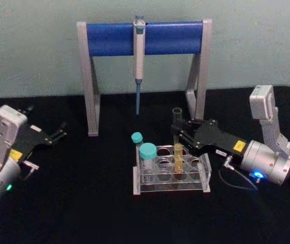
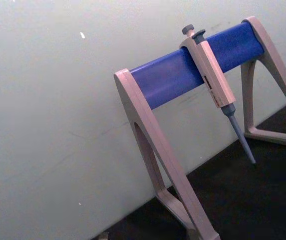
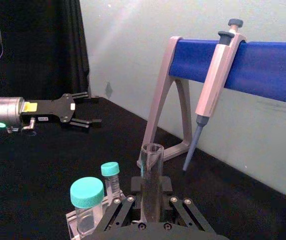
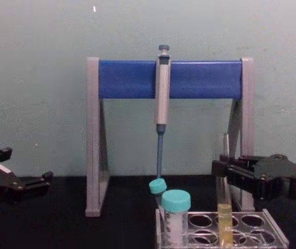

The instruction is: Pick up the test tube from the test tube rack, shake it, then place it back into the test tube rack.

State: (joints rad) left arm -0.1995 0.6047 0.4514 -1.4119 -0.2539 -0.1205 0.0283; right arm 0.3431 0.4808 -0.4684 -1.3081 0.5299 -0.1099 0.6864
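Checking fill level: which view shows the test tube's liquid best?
Chest view: the test tube side-on, yellow liquid plain. Head view sees it from above; right wrist view shows its open top, in the right gripper.

Your right gripper point(image 1: 177, 130), in from three o'clock, clasps the long clear glass test tube point(image 1: 178, 155) standing in the low clear plastic rack point(image 1: 171, 189) at six o'clock; your left gripper point(image 1: 58, 133) rests at nine o'clock.

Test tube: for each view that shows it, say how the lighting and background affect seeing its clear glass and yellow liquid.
Head view: the test tube shows bright yellow liquid, its glass faint over the black table, at the right gripper. Chest view: glass almost lost against the pale wall. Right wrist view: the rim catches a highlight; liquid hidden.
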